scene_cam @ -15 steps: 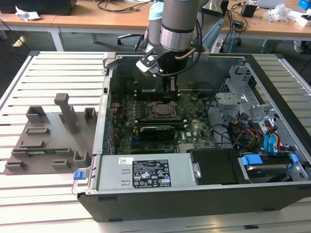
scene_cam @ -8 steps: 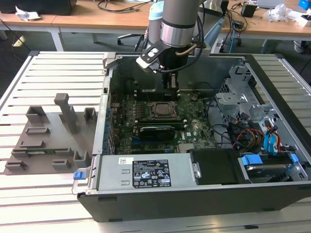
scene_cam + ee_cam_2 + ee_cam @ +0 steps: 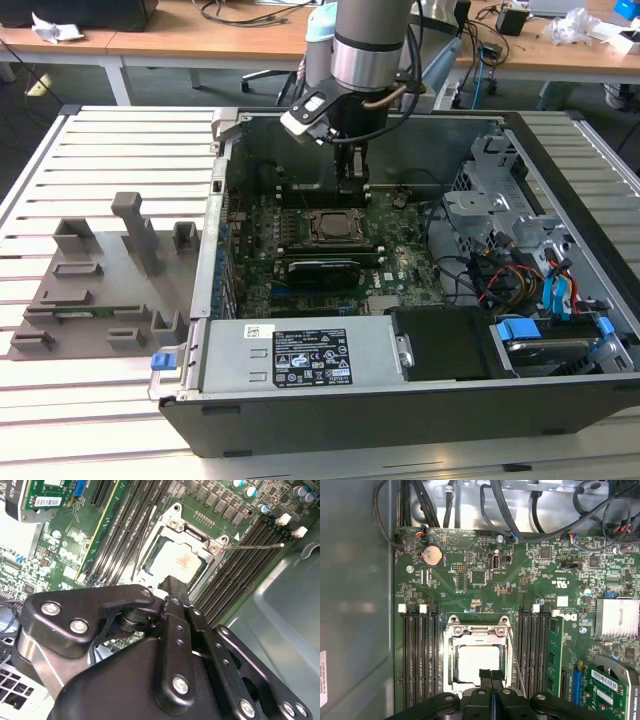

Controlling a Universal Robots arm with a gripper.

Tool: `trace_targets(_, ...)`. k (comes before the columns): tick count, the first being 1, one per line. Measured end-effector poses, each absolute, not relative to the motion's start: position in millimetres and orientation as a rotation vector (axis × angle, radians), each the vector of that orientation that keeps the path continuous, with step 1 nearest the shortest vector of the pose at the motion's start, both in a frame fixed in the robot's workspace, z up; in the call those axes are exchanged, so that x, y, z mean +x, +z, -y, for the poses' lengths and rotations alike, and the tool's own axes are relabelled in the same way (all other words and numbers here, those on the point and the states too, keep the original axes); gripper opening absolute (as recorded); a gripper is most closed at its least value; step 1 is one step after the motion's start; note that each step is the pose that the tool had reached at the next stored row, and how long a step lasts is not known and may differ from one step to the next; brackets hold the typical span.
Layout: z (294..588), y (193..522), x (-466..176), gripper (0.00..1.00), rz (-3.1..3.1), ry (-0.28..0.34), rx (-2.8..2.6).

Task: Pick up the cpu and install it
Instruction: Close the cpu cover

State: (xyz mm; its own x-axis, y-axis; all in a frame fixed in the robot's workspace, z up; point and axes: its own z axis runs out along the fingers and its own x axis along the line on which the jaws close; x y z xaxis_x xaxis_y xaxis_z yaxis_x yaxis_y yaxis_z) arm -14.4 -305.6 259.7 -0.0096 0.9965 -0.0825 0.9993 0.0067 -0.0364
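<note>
The end effector (image 3: 491, 674), closed, hangs vertical just over the seated cpu (image 3: 476, 661).

I can read no word or number with certainty. A white label (image 3: 310, 357) with small dark marks is on the power supply (image 3: 225, 355). In the second wrist view a barcode sticker (image 3: 48, 501) is on an expansion card (image 3: 37, 487). In the first wrist view fine white print covers the motherboard (image 3: 445, 587), but it is too small for me to read.

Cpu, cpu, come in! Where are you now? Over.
Tool shut, holding nothing, above the edge of the socket. Cpu lying flat in the socket. Thin lever wire beside socket, clear of cpu.
</note>
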Motion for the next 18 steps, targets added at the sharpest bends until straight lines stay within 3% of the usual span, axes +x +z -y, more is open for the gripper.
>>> trace_targets(18,306,284,-14,0.11,-2.205,-0.132,2.187)
